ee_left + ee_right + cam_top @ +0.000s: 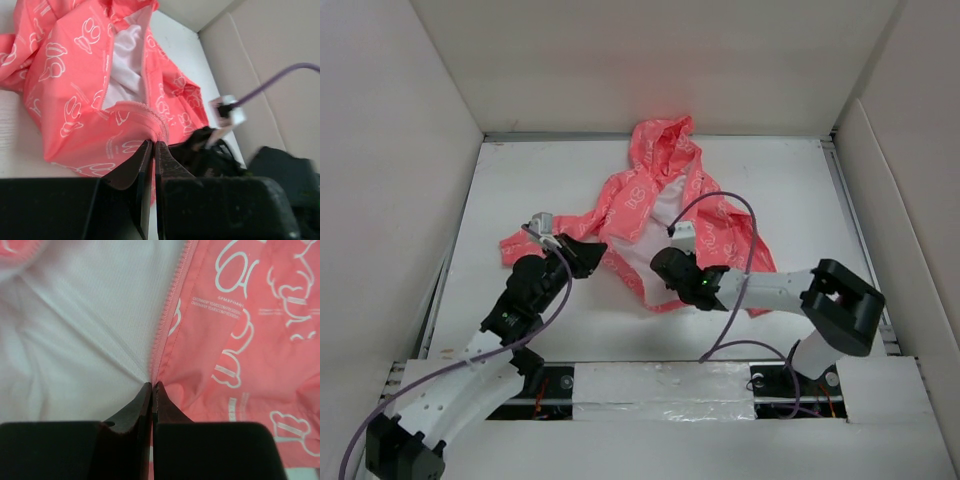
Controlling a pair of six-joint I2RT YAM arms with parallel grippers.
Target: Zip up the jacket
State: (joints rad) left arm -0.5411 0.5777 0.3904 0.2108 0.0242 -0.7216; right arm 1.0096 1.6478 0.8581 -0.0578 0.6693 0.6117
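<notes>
jacket (638,196): unzipped, flat on the middle of the table (520,180), hood toward its far edge, white lining showing
left gripper (152,145): left of the table's middle, fingers pressed together, pinching the hem (145,112)
right gripper (152,386): near the table's middle, fingers pressed together, pinching the zipper (167,315) edge

Print on the coral-pink thin-fabric hooded jacket (216,306): small white capitals, roughly "OVERMANY YEARSCOMPRES…", repeated on two lines.
Shorter line above it: too small to read surely.
</notes>
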